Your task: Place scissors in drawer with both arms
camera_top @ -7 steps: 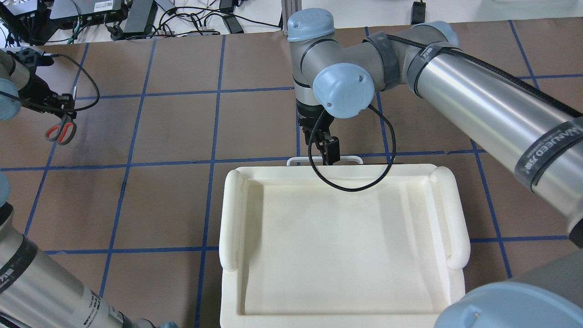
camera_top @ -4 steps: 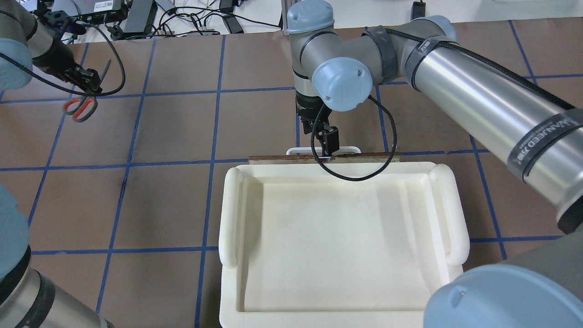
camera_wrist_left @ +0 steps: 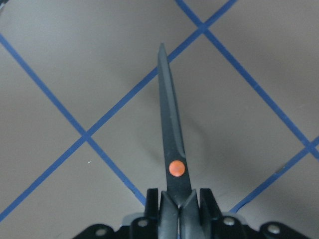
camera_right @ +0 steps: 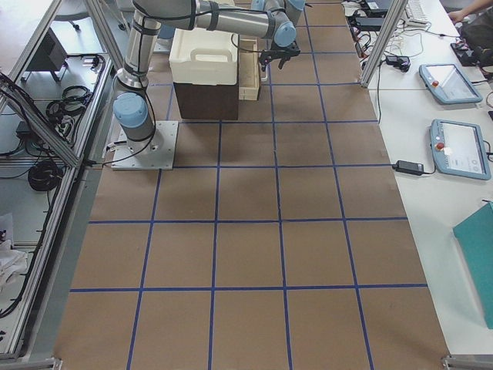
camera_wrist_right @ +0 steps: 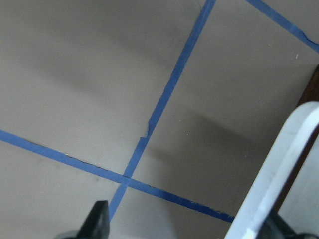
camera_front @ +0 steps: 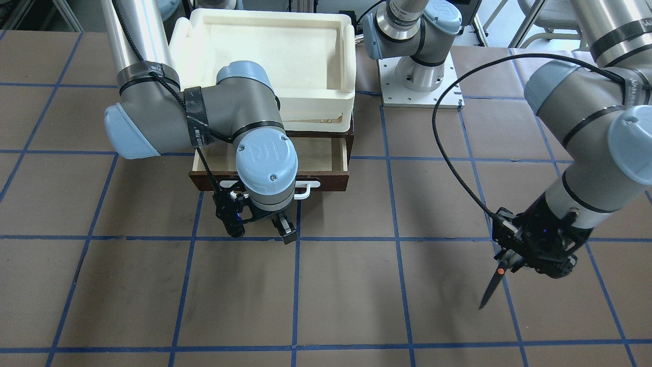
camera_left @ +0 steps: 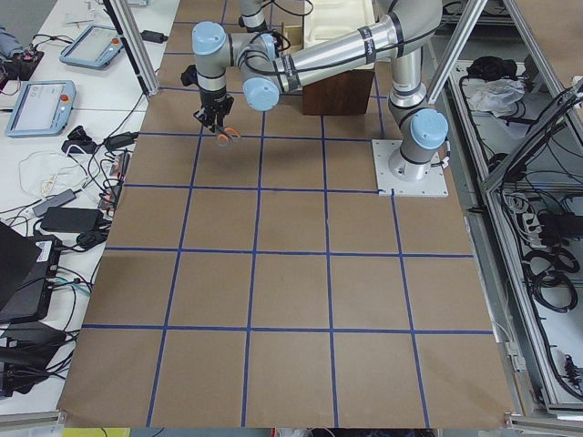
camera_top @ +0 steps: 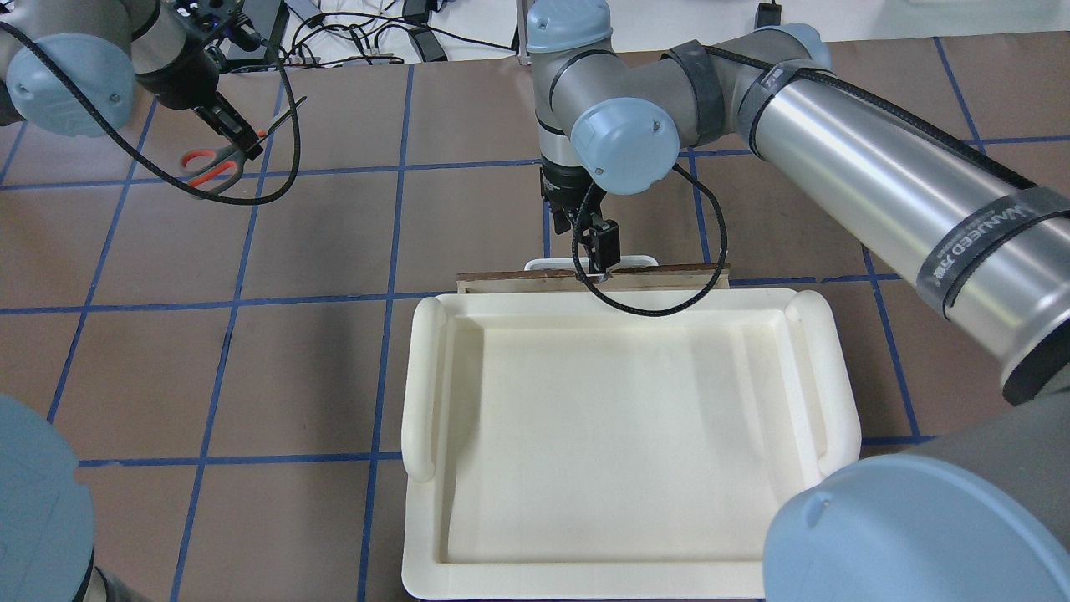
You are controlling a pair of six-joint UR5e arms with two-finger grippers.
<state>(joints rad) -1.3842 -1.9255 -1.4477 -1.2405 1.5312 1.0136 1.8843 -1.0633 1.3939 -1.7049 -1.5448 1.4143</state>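
On the right arm (camera_top: 869,180), a grey metal tube with light-blue joint caps, a black fabric strap (camera_top: 978,247) at about 3 o'clock in the overhead view carries pale lettering that reads roughly "WANUEED". The characters after it are too small to make out. In the front-facing view, a round light-blue joint cap (camera_front: 267,158), just off centre toward 10 o'clock, bears small screws and no lettering. White print on a second black strap (camera_front: 195,125) beside it is illegible.
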